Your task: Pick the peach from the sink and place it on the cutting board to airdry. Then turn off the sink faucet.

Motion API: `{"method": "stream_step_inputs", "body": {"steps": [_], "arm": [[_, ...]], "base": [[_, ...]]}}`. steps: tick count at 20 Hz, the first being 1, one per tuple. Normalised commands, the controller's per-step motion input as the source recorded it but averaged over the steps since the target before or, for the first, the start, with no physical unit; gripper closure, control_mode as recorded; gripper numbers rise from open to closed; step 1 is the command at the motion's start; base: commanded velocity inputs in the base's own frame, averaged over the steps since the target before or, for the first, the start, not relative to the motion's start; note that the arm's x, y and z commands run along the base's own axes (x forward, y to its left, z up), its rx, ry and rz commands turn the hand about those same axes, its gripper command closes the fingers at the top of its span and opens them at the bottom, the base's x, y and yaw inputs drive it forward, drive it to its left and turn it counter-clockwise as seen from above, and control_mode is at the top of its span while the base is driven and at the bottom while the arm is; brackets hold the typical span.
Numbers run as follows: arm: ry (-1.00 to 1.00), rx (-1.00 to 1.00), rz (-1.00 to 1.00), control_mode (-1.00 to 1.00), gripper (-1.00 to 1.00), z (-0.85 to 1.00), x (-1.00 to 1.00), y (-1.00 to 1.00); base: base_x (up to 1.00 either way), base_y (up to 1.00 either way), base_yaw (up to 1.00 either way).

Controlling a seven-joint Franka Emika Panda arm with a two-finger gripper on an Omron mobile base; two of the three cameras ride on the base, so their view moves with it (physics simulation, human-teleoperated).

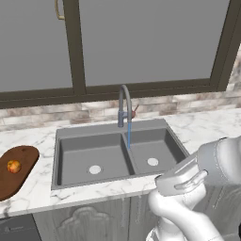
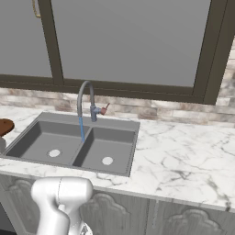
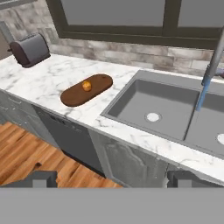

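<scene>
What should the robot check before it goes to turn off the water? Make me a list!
1. Peach out of the sink: ok.
2. Peach resting on the cutting board: ok.
3. Hand open and holding nothing: ok.
4. Water off: not ok, a blue stream falls from the sink faucet.
5. Lever free to reach, nothing near it: ok.
6. Hand close to the lever: not ok, it is back by the counter's front edge.
</scene>
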Motion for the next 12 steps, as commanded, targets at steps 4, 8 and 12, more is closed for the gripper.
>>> {"method": "stream_step_inputs", "body": {"steps": [4,8,12], "arm": [[0.00,0.02,0.01,-1.00,-1.00,0.00,-0.18,-0.28],[-0.01,0.07,0.06,-1.00,-1.00,0.00,-0.09,-0.28],[-0.02,0.04,0.11,-1.00,-1.00,-0.01,-0.01,-0.30]], "base": [[0.00,0.00,0.00],[0.00,0.00,0.00],[0.00,0.00,0.00]]}}
